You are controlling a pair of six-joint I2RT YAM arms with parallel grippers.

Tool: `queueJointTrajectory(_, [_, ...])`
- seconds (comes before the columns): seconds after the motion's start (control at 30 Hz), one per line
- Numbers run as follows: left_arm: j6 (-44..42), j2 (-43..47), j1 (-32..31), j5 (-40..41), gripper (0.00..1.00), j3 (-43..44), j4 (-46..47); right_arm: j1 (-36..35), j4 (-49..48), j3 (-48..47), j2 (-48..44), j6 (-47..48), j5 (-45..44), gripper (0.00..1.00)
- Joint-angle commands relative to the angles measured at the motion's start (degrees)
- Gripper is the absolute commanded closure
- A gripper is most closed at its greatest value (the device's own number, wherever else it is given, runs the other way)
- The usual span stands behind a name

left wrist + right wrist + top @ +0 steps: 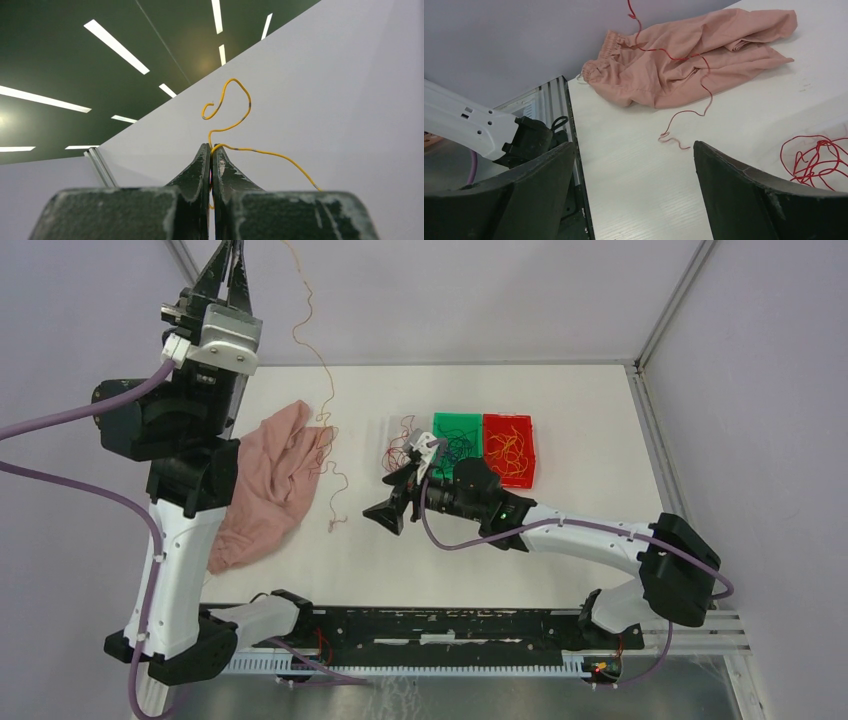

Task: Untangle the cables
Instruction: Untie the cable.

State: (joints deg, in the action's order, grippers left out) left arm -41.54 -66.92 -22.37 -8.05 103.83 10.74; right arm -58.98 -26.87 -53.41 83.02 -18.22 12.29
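L gripper point(232, 255) is up high by the table's far-left corner, jaws pinched tight on a yellow cable point(235, 107). One end loops above my fingertips point(200, 165) and another length arcs off to the right. Only wall & ceiling around it, so plenty of air.

From the top cam, a wavy orange strand point(318, 350) drops from the upper frame edge just right of that gripper. It crosses the right edge of the cloth point(270, 480) & ends on bare table point(560, 540). My tips are cut off by the frame there, so I can't tell if it reaches them.

R gripper point(392, 495) hovers well above the table near its centre, jaws wide apart, holding nothing. Just beyond it lies a red tangle point(403, 433). Next come the green tray point(455, 418) & red tray point(510, 418), side by side & touching. The green holds dark cables point(462, 447), the red orange-yellow ones point(510, 448).

In R wrist cam the strand's tail lies ahead between my fingers point(764, 195), w/ the cloth beyond. The table edge & rail point(551, 97) run past my left finger.

Free table: the strip between cloth & R gripper, the near strip, and right of the trays out to the edge.
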Motion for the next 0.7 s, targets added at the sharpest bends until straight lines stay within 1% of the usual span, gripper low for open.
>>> queueJointTrajectory(0.0, [2.28,1.64,-0.22,-0.90,0.97,-0.44,0.95,1.46,-4.84,-2.28,-0.96,-1.34,3.28,0.05])
queueJointTrajectory(0.17, [2.72,1.79,-0.26,-1.12,0.97,-0.89,0.95,3.06,-4.56,-8.05,2.58,-4.32,5.47,0.04])
queueJointTrajectory(0.33, [2.84,2.03,-0.28,-1.41,0.97,-1.30,0.99,3.83,-10.55,-10.87,6.40,-9.06,7.93,0.05])
queueJointTrajectory(0.4, [2.44,2.13,-0.23,-1.65,0.97,-1.57,1.10,3.87,-12.37,-12.34,8.08,-11.01,9.87,0.07])
queueJointTrajectory(0.47, [2.43,2.23,-0.24,-1.83,0.97,-1.71,1.38,3.79,-12.97,-14.12,9.95,-13.06,10.46,0.11])
queueJointTrajectory(0.5, [2.50,2.23,-0.24,-1.93,0.97,-1.64,1.39,3.86,-13.10,-14.84,10.96,-13.65,10.28,0.14])
queueJointTrajectory(0.57, [2.68,2.31,-0.30,-2.03,0.97,-1.83,1.47,3.98,-13.39,-15.81,12.64,-14.19,10.32,0.27])
queueJointTrajectory(0.6, [2.69,2.38,-0.31,-2.08,0.97,-1.92,1.55,4.11,-13.58,-16.04,13.32,-14.32,10.44,0.39])
queueJointTrajectory(0.67, [2.38,2.55,-0.30,-2.27,0.97,-1.93,1.64,4.48,-14.43,-15.55,14.20,-15.08,10.69,0.68])
